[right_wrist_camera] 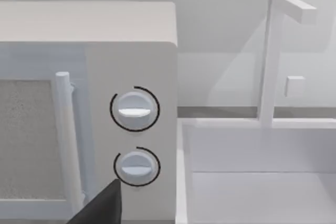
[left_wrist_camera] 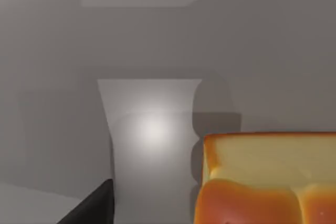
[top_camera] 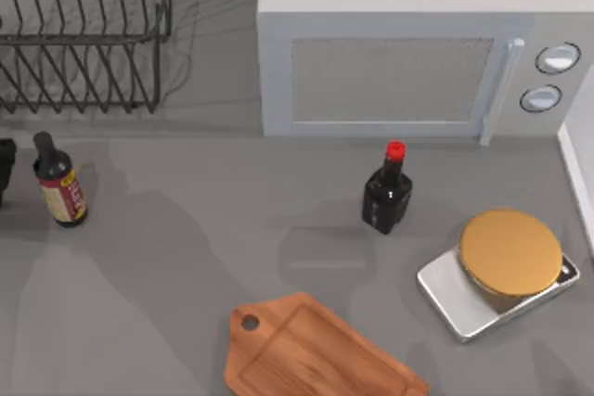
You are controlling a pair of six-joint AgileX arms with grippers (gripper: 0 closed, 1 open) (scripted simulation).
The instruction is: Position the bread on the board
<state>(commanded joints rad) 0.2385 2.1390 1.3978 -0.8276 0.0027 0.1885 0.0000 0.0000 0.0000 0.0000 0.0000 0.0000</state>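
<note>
The bread (left_wrist_camera: 268, 177) is a golden-brown loaf with a paler face, lying on the grey table close in the left wrist view. A dark part of my left gripper (left_wrist_camera: 94, 208) shows beside it, a gap apart from the loaf. The board (top_camera: 316, 350) is reddish-brown wood with a grooved edge and a holed handle. It lies at the front middle of the table in the top view, cut off by the front edge. A dark part of my right gripper (right_wrist_camera: 100, 203) shows in front of the microwave's knobs (right_wrist_camera: 134, 109).
A white microwave (top_camera: 408, 53) stands at the back, a wire dish rack (top_camera: 83, 34) at back left. A labelled brown bottle (top_camera: 59, 183) stands left, a red-capped black bottle (top_camera: 388, 190) mid-table. A silver scale with a golden round top (top_camera: 509, 252) sits right. A white basin (right_wrist_camera: 252, 182) adjoins the microwave.
</note>
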